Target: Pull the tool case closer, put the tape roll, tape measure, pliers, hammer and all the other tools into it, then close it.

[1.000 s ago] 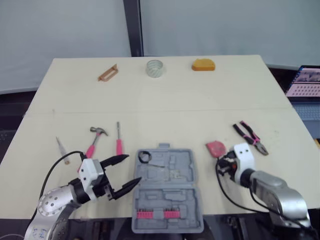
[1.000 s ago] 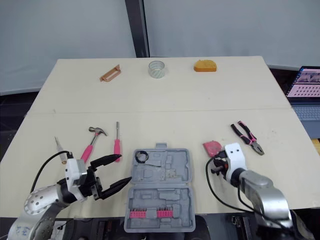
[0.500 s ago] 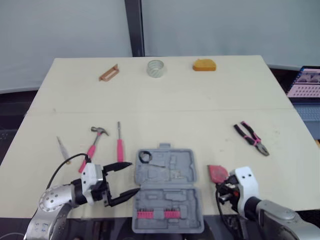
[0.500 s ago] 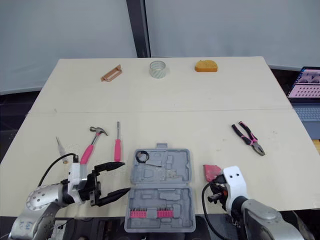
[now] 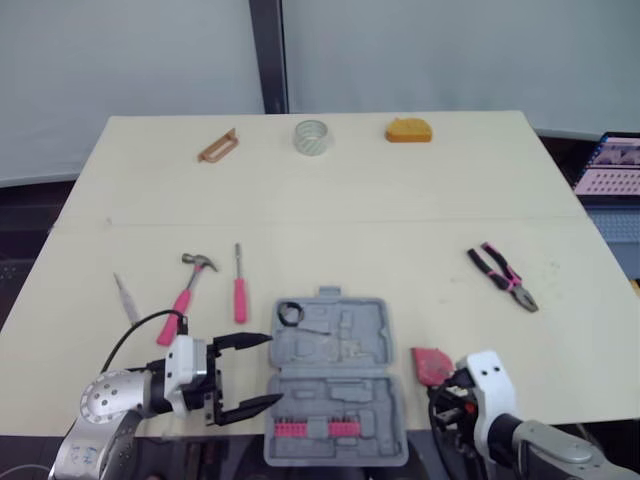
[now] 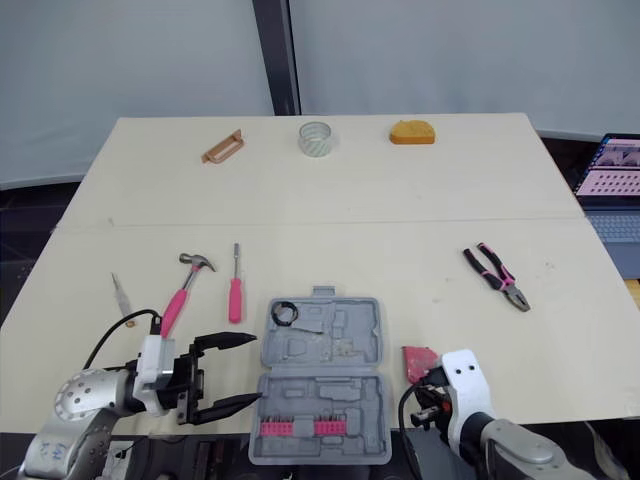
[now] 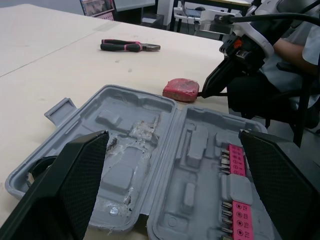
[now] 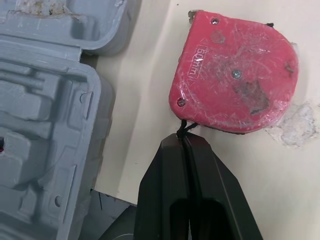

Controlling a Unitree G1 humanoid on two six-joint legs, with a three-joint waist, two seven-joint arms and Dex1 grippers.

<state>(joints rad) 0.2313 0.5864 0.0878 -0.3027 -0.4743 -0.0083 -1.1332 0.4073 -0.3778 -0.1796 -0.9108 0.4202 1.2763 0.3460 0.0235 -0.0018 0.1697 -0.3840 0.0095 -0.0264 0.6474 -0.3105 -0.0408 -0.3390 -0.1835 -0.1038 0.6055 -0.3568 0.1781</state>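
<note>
The grey tool case (image 5: pixel 336 352) lies open at the table's front edge, with a pink bit strip (image 5: pixel 312 428) in its near half. My left gripper (image 5: pixel 272 369) is open just left of the case, its tips at the case's edge. The red tape measure (image 8: pixel 235 72) lies just right of the case. My right gripper (image 8: pixel 183 141) is shut on its thin black strap. Hammer (image 5: pixel 188 283) and pink screwdriver (image 5: pixel 238 285) lie left of the case, pliers (image 5: pixel 503 275) to the right, and the tape roll (image 5: pixel 311 136) at the far edge.
A thin awl-like tool (image 5: pixel 126 298) lies near the left edge. A copper-coloured handle (image 5: pixel 216 146) and an orange object (image 5: pixel 407 130) sit at the far edge beside the tape roll. A laptop (image 5: pixel 608 165) stands off the table's right side.
My right gripper has drawn back toward the front edge, dragging the tape measure with it by the strap. The left gripper has slid slightly back toward the front edge, still open.
</note>
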